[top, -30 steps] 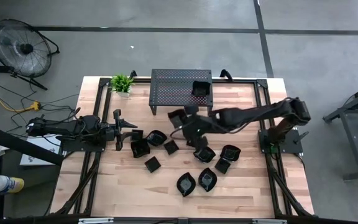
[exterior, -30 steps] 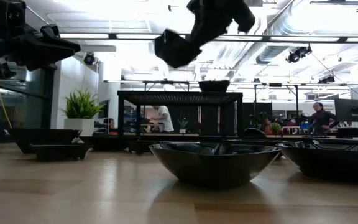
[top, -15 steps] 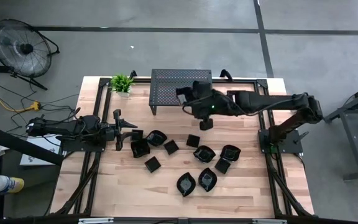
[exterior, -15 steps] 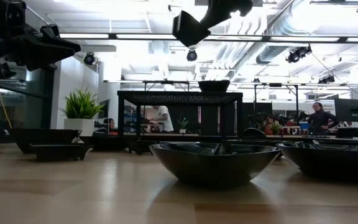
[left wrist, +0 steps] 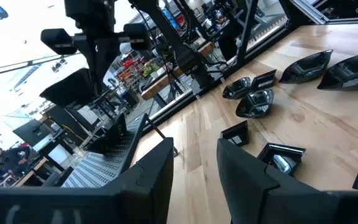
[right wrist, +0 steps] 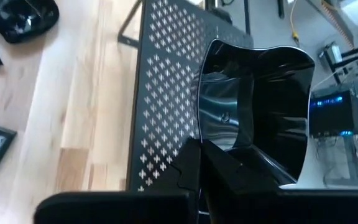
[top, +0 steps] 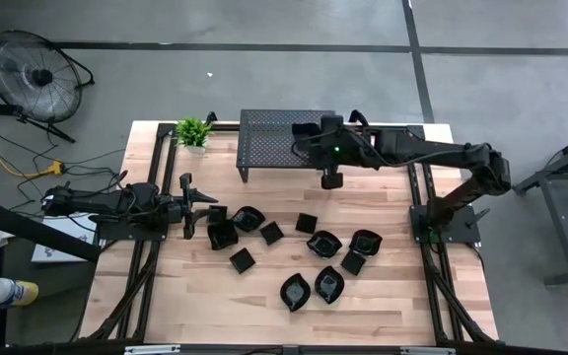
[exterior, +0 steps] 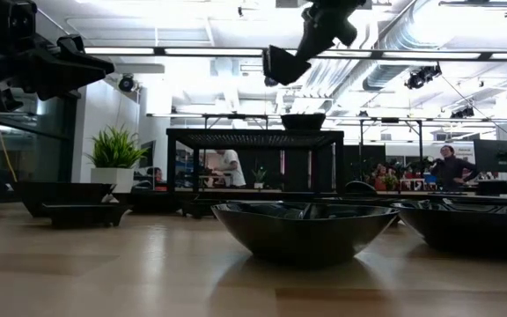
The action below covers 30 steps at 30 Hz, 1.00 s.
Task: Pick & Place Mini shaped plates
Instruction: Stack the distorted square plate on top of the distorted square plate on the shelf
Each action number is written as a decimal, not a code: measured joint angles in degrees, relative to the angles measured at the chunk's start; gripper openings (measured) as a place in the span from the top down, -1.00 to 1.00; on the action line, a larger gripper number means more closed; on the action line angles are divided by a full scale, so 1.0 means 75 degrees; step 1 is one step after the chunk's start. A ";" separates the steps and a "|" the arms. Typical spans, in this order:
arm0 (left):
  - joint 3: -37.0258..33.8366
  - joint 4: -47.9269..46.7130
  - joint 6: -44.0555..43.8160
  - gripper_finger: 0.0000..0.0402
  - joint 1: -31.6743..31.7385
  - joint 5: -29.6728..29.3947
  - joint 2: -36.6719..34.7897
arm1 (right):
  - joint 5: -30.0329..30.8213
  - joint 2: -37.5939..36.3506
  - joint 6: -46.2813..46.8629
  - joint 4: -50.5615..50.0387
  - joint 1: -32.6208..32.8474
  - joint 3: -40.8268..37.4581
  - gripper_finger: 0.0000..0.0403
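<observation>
Eleven mini shaped plates lie loose on the table (top: 383, 296), counted in the high view. Nearest are two leaf-shaped ones (top: 295, 292) side by side. Behind them a middle band runs from a square plate (top: 242, 260) on the left to a roundish one (top: 366, 240) on the right. Farther still, a cluster (top: 223, 233) sits by the left gripper (top: 212, 204), and there the dark shapes overlap, so that count is unsure. The left gripper hovers at the table's left side with its fingers spread and nothing between them.

At the far edge stands one perforated stand (top: 264, 138). Over its right part the right gripper (right wrist: 213, 165) pinches a twelfth, square plate (right wrist: 253, 106) by its rim, held above the stand. One further plate (exterior: 304, 121) rests on the stand top in the low view; from above the arm hides it. A potted plant (top: 193, 131) stands at the far left corner.
</observation>
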 joint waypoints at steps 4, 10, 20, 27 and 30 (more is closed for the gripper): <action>0.0000 0.0000 0.0000 0.40 0.0000 0.0001 0.0000 | 0.0056 0.0000 0.0081 -0.0147 -0.0173 -0.0003 0.95; 0.0000 0.0001 0.0000 0.40 0.0000 0.0000 0.0001 | -0.0126 0.0000 0.0498 -0.0342 -0.0366 -0.0002 0.98; 0.0000 0.0001 0.0000 0.40 0.0000 0.0001 0.0003 | -0.0151 0.0000 0.0696 -0.0811 -0.0520 -0.0003 0.94; 0.0000 0.0000 0.0000 0.40 0.0000 -0.0002 0.0003 | -0.0194 0.0000 0.0819 -0.0925 -0.0520 -0.0003 0.98; 0.0000 0.0001 0.0000 0.40 0.0000 0.0001 0.0000 | -0.0110 0.0003 0.0968 -0.0914 -0.0520 -0.0005 0.99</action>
